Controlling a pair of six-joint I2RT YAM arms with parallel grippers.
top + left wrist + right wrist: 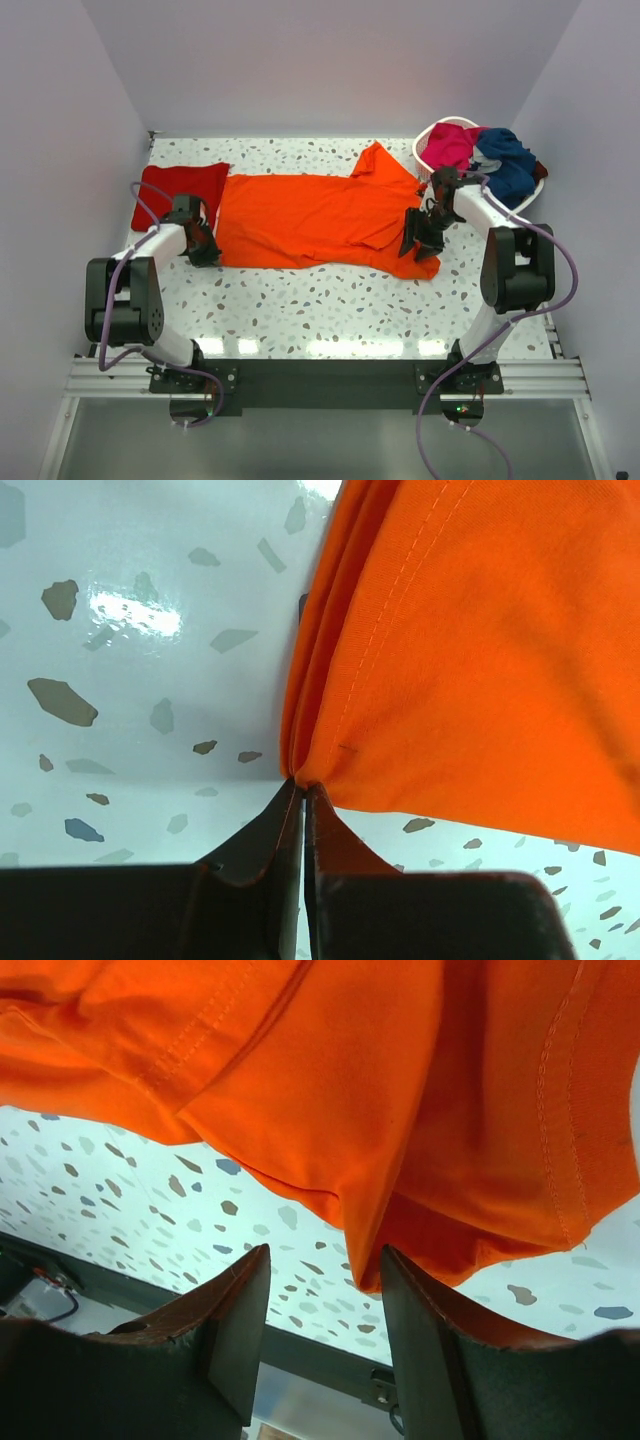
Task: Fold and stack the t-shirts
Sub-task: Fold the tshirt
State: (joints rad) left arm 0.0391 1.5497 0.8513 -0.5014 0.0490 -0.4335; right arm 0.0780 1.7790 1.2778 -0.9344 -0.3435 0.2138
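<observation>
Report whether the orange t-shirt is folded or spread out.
Spread out. The orange t-shirt lies flat at full length across the table; the left gripper pinches its edge.

Closed in on three sides: by a plain pale lilac far wall (330,60), and by a left wall (60,150) and a right wall (590,120) of the same finish, all smooth and unmarked. Furnished with one table (330,300), white-topped, flecked with grey and brown terrazzo chips, reaching back to the far wall. Edged on the near side with an aluminium rail (105,378), crossed at the middle by a dark plate (330,375). Lit evenly from above; recorded as glare (330,347) in a row of bright patches along the near edge of the tabletop. Underlaid nearer still by a dull grey floor (320,440).
</observation>
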